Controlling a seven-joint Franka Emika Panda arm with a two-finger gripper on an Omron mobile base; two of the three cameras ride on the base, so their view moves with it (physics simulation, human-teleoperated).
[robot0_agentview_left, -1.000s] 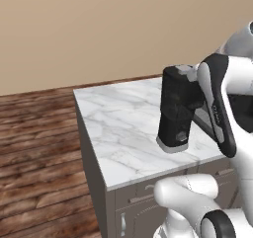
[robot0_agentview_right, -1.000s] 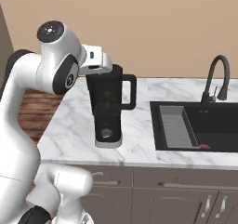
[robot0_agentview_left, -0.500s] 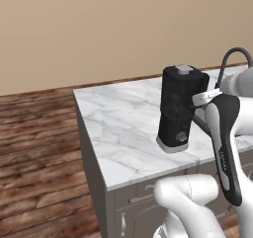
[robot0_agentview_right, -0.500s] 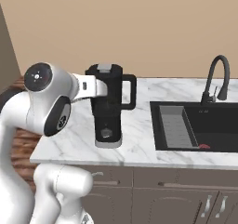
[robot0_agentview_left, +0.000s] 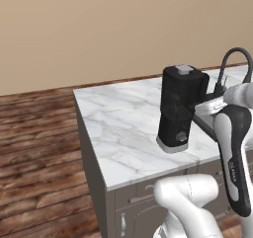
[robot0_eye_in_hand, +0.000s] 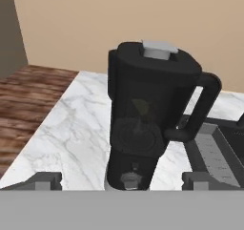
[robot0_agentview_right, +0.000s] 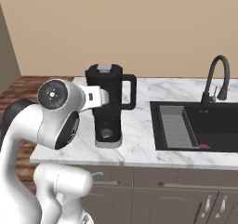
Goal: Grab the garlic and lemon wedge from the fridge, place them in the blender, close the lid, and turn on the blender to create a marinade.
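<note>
With the lid (robot0_eye_in_hand: 159,49) already seated on the blender (robot0_eye_in_hand: 152,114), which stands near the bench's front edge, the released, empty jaws should descend toward six o'clock, squarely onto the front knob (robot0_eye_in_hand: 129,179), then twist gently.

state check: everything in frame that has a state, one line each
blender: upright on the counter, near its front edge
lid: on, seated on top of the blender
gripper: open, empty, facing the blender's knob, not touching
faucet: no water visible
sink: holds a grey rack and a small red item
</note>
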